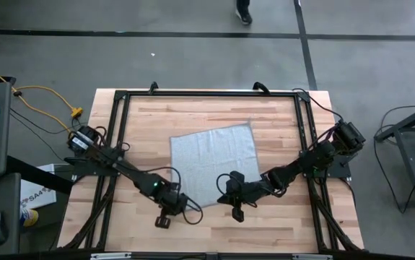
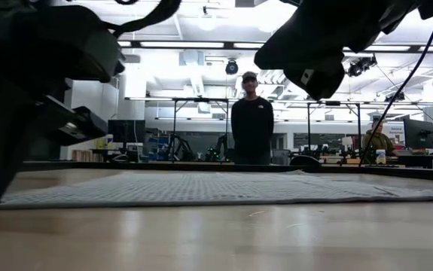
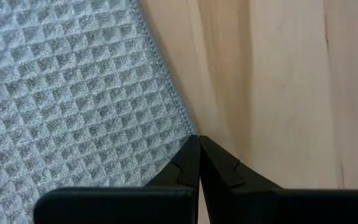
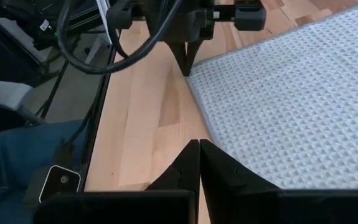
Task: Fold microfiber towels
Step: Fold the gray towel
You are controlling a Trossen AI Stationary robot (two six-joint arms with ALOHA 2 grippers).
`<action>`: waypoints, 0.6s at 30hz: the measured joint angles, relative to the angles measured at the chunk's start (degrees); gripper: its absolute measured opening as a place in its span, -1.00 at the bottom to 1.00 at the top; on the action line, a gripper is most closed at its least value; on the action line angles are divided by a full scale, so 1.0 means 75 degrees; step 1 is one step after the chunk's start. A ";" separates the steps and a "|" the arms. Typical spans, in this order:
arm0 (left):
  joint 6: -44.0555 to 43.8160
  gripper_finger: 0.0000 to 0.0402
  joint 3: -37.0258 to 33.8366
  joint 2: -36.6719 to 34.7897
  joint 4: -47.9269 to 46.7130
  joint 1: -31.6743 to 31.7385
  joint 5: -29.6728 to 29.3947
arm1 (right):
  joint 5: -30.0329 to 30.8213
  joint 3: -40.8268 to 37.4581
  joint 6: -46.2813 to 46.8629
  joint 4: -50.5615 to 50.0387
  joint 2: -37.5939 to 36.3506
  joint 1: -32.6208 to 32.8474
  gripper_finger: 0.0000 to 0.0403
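One light grey waffle-textured microfiber towel [image 1: 214, 162] lies spread flat in the middle of the wooden table, also seen in the low view [image 2: 224, 188]. My left gripper [image 3: 198, 138] is shut and points steeply down at the towel's near-left corner [image 4: 190, 73]; the right wrist view shows it there [image 4: 185, 67]. My right gripper [image 4: 199, 143] is shut too. It hovers over the towel's near edge [image 4: 207, 124], slanting down toward the left gripper, well clear of the table in the low view [image 2: 321, 53]. My left gripper's shut fingertips [image 3: 191, 149] stand right at the hem of the towel's near-left corner [image 3: 182, 118], coming from above. I cannot tell whether they touch the cloth or only the wood beside it. The corner lies flat on the table.
A black frame [image 1: 207, 94] runs round the table's far and side edges. Bare wood [image 1: 207, 235] lies between the towel and the near edge. A person [image 2: 251, 120] stands beyond the far edge. Cables and boxes [image 1: 41, 101] sit off the table's left.
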 joint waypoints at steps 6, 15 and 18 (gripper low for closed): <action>-0.0436 -1.00 -0.0176 -0.0013 -0.0221 -0.0183 -0.0422 | -0.0024 0.0000 0.0006 0.0003 0.0000 0.0012 -0.99; -0.0039 -0.88 -0.0008 -0.0051 -0.0400 -0.0179 -0.1438 | -0.0221 0.0000 0.0006 -0.0006 0.0000 0.0107 -0.99; 0.0354 -0.86 0.0303 -0.0179 -0.0566 -0.0165 -0.1741 | -0.0381 0.0000 0.0005 -0.0008 0.0000 0.0152 -0.99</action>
